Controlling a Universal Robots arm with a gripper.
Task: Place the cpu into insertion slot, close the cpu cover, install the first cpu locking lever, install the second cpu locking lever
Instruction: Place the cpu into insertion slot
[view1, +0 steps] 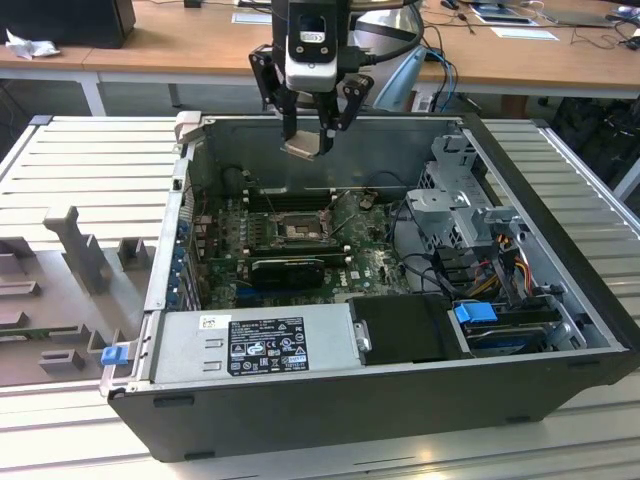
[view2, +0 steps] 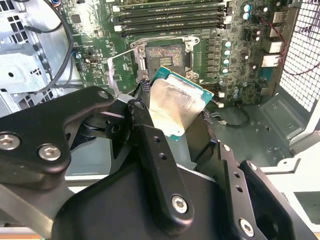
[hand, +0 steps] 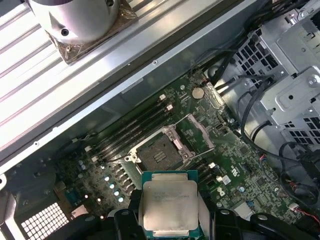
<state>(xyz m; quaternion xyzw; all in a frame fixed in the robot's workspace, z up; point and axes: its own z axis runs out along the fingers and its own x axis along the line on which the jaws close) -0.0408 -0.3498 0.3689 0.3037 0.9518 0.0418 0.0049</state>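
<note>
My gripper (view1: 308, 140) hangs above the back of the open computer case, shut on the cpu (view1: 305, 147) by two opposite edges. The cpu's pale metal face (view2: 175, 102) shows tilted between the black fingers (view2: 142, 120) in the second wrist view, and it sits level (hand: 170, 202) in the first wrist view. Well below it on the green motherboard lies the insertion slot (view1: 298, 228) (hand: 160, 152) (view2: 165, 56), uncovered and with nothing in it. The cpu cover (hand: 198, 132) (view2: 120, 72) is swung up beside the slot. Thin wire levers (view2: 155, 39) stand loose around the socket.
A grey power supply box (view1: 255, 340) fills the case's front. A black ribbed card (view1: 290, 268) lies just in front of the slot, with memory slots (view1: 290, 198) behind it. A metal drive cage (view1: 455, 195) and cables occupy the exterior view's right. A grey foam tray (view1: 60, 280) lies outside the case.
</note>
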